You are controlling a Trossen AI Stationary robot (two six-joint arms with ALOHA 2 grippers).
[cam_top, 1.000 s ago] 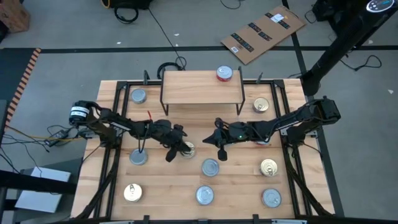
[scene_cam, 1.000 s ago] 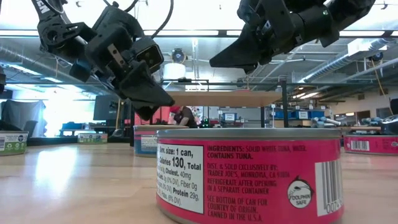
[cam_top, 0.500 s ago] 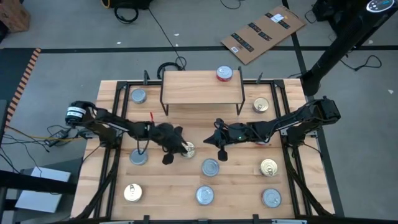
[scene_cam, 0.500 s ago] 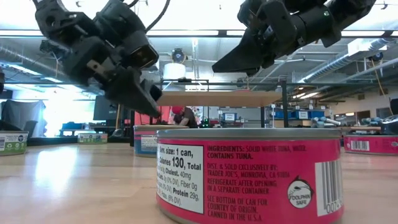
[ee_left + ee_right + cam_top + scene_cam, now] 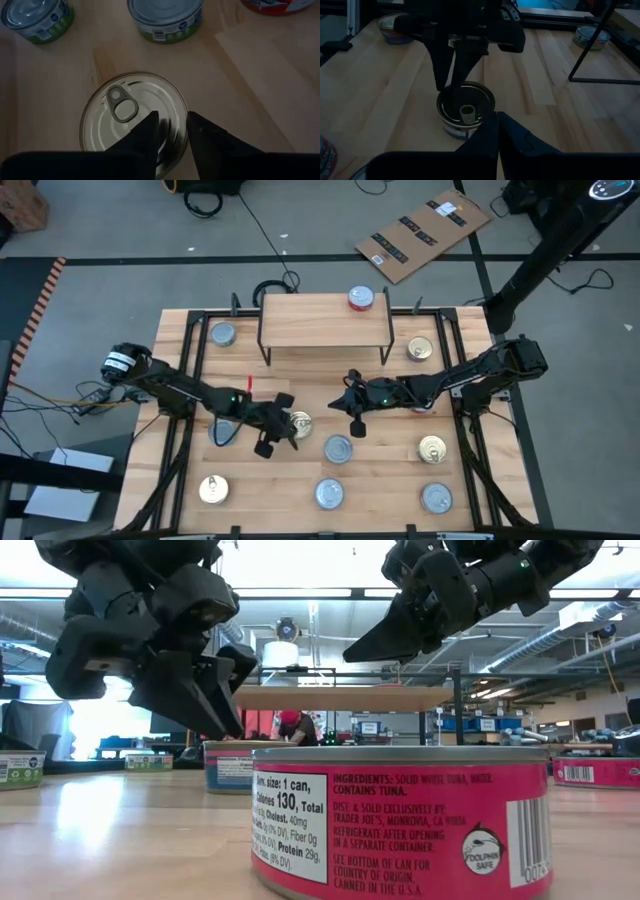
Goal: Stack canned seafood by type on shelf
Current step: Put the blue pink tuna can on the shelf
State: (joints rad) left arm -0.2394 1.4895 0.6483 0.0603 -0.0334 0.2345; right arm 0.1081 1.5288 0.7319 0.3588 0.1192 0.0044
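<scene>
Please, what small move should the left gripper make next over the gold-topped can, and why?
Probably it should open wider and then lower. The left gripper hangs directly above the gold-topped can, and its fingers stand only slightly apart, much narrower than the can, so they cannot yet straddle its rim.

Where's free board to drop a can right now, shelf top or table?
The shelf top is bare except the red-labelled can at its right rear. On the table, the strip under the shelf is open too. Crowded: centre, where the left end effector hangs over the gold-topped can and the right end effector hovers close by.
</scene>
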